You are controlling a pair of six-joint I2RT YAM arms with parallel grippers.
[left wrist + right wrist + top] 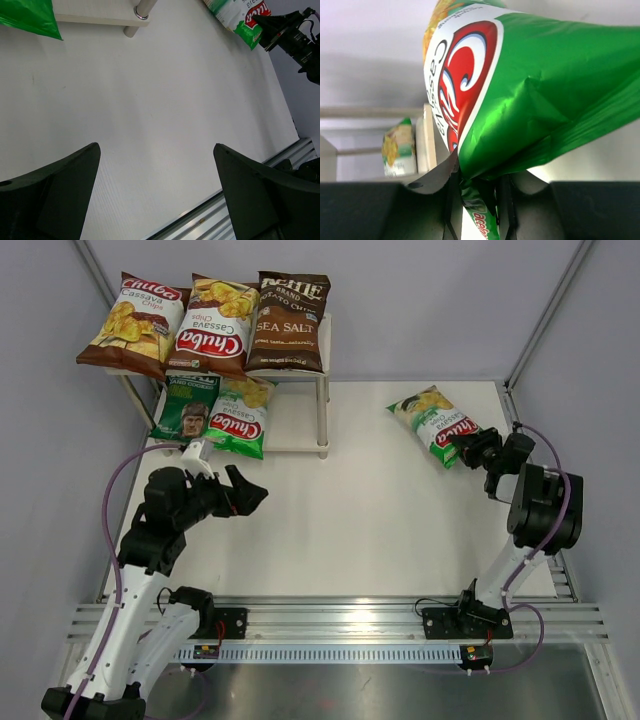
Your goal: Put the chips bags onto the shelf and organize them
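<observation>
Pinching the green bag (432, 422) by its edge, the right gripper (477, 186) sits well apart from the shelf (296, 418); the left gripper (156, 146) gapes, empty.

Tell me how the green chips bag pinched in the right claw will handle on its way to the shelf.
Probably floppy: the green chips bag creases and folds where the right claw pinches its edge, so it should sag and swing. It is likely light for its size, since it looks puffed with air. Its glossy film may slip from such a thin-edge grip.
</observation>
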